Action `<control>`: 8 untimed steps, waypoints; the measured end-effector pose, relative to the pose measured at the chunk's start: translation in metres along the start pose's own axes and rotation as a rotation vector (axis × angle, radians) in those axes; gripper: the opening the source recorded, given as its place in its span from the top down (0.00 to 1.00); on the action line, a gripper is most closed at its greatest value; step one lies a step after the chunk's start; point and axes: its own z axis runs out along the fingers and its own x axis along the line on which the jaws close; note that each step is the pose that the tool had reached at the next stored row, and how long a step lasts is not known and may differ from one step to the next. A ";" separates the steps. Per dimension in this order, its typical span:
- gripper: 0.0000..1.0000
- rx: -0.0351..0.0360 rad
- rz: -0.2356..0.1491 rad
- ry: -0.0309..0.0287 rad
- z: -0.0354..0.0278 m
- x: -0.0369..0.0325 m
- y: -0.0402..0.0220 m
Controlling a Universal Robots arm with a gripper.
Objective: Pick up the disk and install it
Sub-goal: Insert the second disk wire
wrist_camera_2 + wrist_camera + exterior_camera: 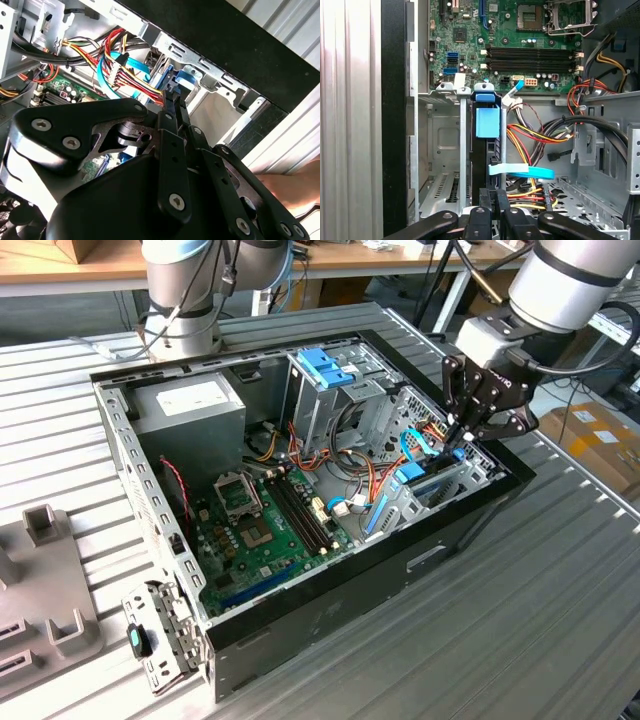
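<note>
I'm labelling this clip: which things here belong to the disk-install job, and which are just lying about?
Job in hand:
the disk, on edge in the drive bay
the gripper, close over the disk
the open computer case

Lying about:
power supply
motherboard
grey fixtures on the table
cardboard box

The disk (486,150) stands on edge in the case's (420,565) bay, beside the motherboard (265,530)

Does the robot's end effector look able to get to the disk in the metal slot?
Probably yes. The end effector is already right at the exposed edge of the disk, which stands in the drive cage. The coloured wires bunch off to one side.
</note>
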 end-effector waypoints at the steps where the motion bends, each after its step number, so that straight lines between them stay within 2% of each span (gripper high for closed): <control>1: 0.84 0.0000 0.000 0.0001 0.0000 0.0000 0.0000; 2: 0.84 -0.0020 0.000 0.0001 0.0002 0.0000 0.0000; 3: 0.84 -0.0097 -0.001 -0.0023 0.0007 0.0001 0.0001; 8: 0.84 -0.0122 -0.001 -0.0027 0.0007 0.0000 0.0000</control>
